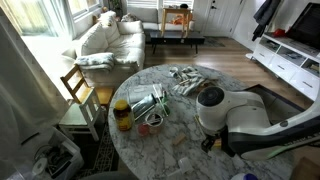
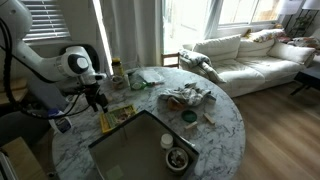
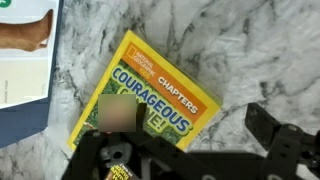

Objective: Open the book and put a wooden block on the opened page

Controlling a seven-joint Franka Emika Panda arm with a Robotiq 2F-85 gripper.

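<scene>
Wrist view: yellow rectangular paperback book [image 3: 150, 95] lies closed, cover up, flat on the white grey-veined marble table [image 3: 255, 50]. The title word "COURAGEOUS" is legible. The book sits skewed, its lettering sloping down toward 4 o'clock.

Black two-finger gripper [image 3: 185, 150] enters from 6 o'clock and hangs over the book's lower edge. Its jaws are spread wide and released, with nothing between them. One finger hides the book's corner at 7 o'clock; the other is over bare marble at 4 o'clock.

A white-and-blue printed cover [image 3: 25, 60] lies at the book's 10 o'clock, near it, with a strip of marble between.

In an exterior view, a large grey rectangular box [image 2: 130, 150] lies at the book's 5 o'clock, just beside it; cannot tell whether they touch.
</scene>
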